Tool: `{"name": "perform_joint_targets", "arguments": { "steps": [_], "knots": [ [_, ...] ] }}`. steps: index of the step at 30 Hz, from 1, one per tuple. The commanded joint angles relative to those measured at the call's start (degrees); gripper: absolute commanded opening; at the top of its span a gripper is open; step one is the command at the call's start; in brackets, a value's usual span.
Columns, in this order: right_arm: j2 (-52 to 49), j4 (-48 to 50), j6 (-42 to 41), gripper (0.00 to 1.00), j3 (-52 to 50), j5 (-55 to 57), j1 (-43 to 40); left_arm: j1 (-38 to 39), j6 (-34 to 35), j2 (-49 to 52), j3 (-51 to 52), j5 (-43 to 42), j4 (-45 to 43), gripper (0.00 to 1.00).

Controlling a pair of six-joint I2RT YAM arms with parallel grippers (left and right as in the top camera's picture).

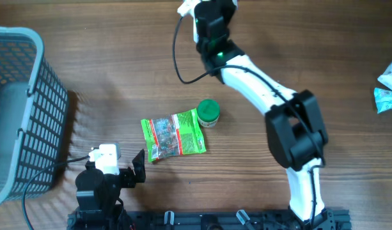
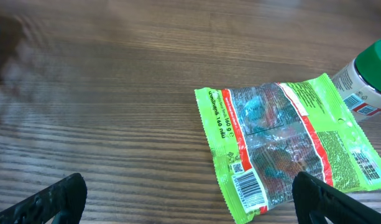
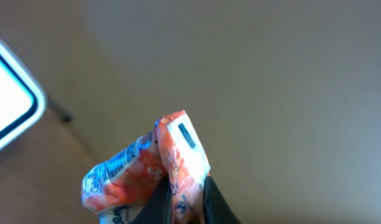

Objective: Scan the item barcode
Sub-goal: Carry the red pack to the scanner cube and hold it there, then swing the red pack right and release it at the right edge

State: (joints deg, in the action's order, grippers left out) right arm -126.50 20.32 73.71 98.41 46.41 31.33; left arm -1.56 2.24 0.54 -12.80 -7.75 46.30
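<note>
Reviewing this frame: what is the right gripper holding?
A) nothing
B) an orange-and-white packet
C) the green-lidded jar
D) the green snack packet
B: in the wrist view the right gripper is shut on an orange-and-white packet, while the green packet and green-lidded jar sit on the table.
</note>
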Motion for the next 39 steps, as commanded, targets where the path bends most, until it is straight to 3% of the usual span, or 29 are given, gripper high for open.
{"name": "perform_joint_targets", "arguments": {
  "steps": [1,8,18,25,30,35,39],
  "knots": [
    [-6.75,2.67,22.47,0.04,0.2,5.77,0.87,-0.22,-0.11,-0.22,0.17,0.35,-0.15,1.0],
    [-13.81,7.82,30.91,0.04,0.2,3.39,3.04,-0.22,-0.11,-0.22,0.17,0.35,-0.15,1.0],
    [-14.45,9.22,31.76,0.04,0.2,3.15,4.87,-0.22,-0.11,-0.22,0.17,0.35,-0.13,1.0],
    [-2.29,4.61,29.03,0.04,0.2,3.34,3.28,-0.22,-0.11,-0.22,0.17,0.35,-0.13,1.0],
    [12.9,-15.96,11.21,0.04,0.2,3.3,-5.07,-0.22,-0.11,-0.22,0.17,0.35,-0.15,1.0],
    [17.42,-33.38,-19.17,0.04,0.2,2.62,-19.91,-0.22,-0.11,-0.22,0.17,0.35,-0.13,1.0],
    [15.23,-53.16,-46.18,0.04,-0.24,-11.76,-35.34,-0.22,-0.11,-0.22,0.17,0.35,-0.15,1.0]
  ]
}}
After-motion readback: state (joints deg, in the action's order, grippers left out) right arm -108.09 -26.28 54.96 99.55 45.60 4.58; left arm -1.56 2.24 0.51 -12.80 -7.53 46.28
